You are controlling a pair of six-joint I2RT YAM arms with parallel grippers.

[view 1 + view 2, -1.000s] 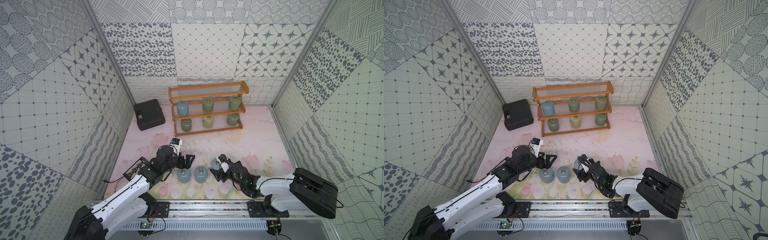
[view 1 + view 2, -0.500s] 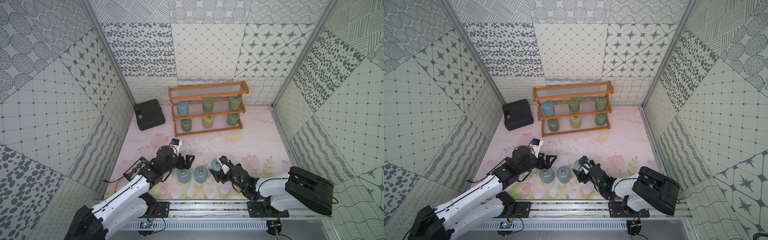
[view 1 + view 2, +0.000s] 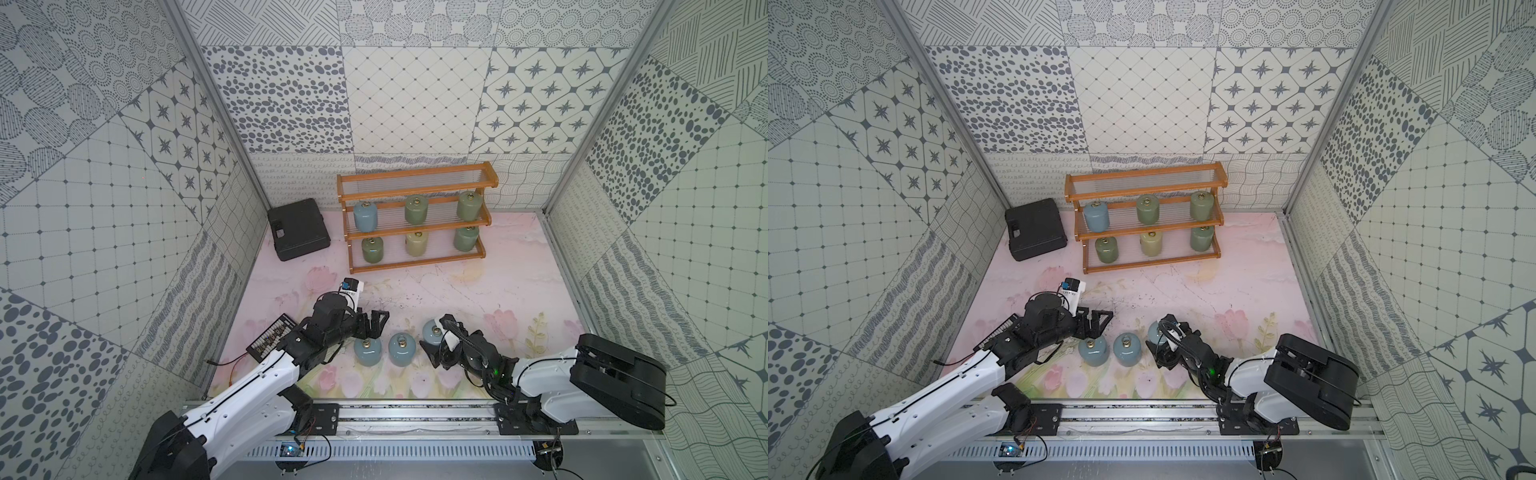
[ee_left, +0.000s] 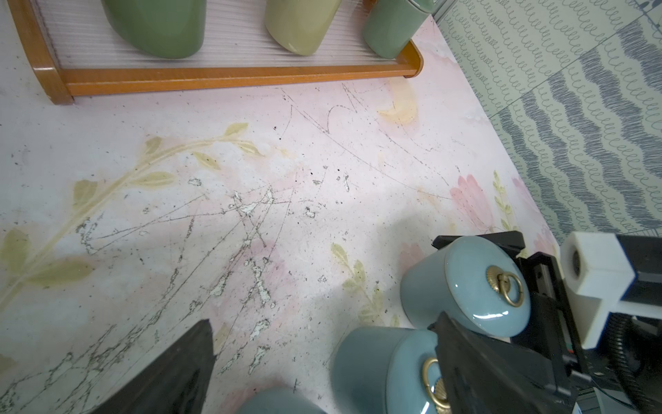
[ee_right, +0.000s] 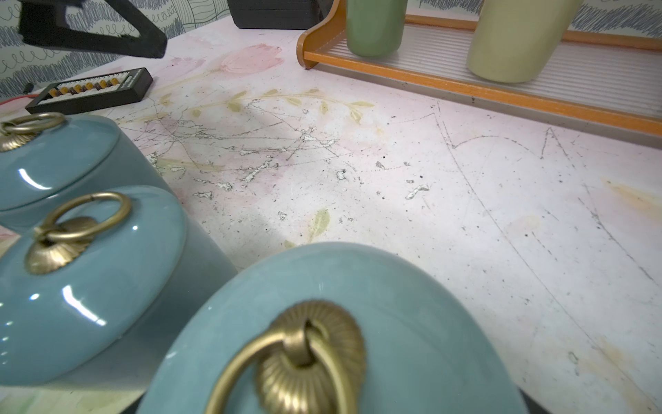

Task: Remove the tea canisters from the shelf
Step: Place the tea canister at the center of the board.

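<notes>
The shelf (image 3: 415,226) stands at the back with several tea canisters on its two lower tiers, one blue (image 3: 365,216), one pale yellow (image 3: 416,243), the rest green. Three blue tea canisters stand in a row on the table at the front (image 3: 367,351) (image 3: 401,349) (image 3: 432,330). My right gripper (image 3: 434,333) straddles the third one, whose lid (image 5: 358,322) fills the right wrist view. A finger (image 4: 480,240) shows on each side of it, but contact is unclear. My left gripper (image 3: 372,327) hangs open and empty just behind the first canister.
A flat black case (image 3: 298,228) lies left of the shelf. A black terminal strip (image 3: 272,336) with wires sits by the left wall under my left arm. Patterned walls close in three sides, and the rail (image 3: 415,411) runs along the front.
The right arm's body has shifted slightly while its gripper stays round the same blue canister. The left arm has not moved.
</notes>
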